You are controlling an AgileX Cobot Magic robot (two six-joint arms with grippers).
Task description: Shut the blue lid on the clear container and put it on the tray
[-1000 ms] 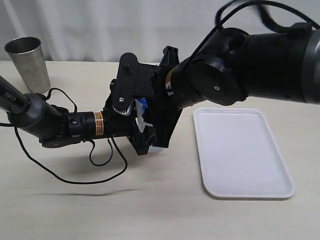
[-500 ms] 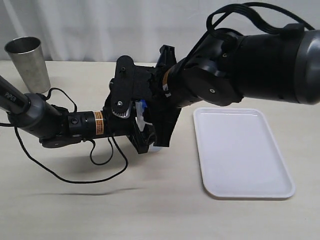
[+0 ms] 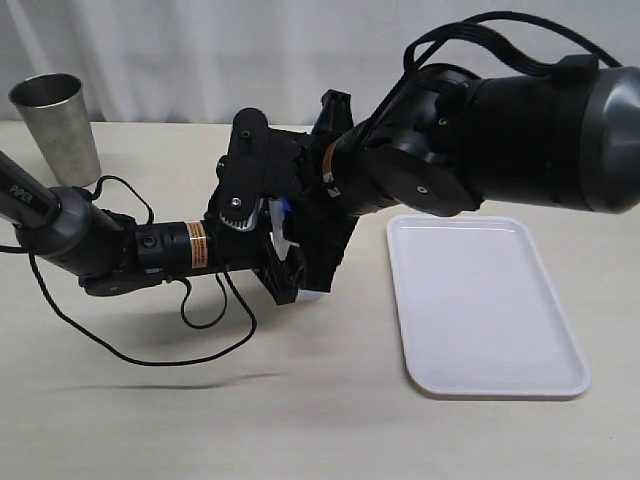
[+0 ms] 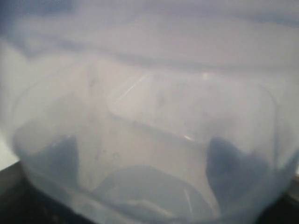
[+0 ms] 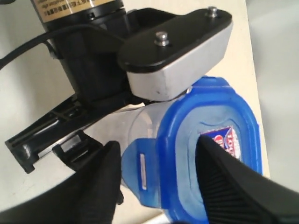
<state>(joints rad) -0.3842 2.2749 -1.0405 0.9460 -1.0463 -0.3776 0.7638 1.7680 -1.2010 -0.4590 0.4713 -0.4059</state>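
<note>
Near the middle of the table (image 3: 300,420), the left gripper (image 3: 268,240) clamps its fingers around the clear container (image 5: 140,122), apparently to steady it while the blue lid (image 5: 210,107) sits on its mouth. The right gripper (image 5: 156,144) has its fingers closed on the lid, likely to press it shut; the white tray (image 3: 480,300) waits toward the table's right edge

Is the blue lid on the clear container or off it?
On. In the right wrist view the blue lid caps the clear container; whether its tabs are snapped cannot be told.
</note>
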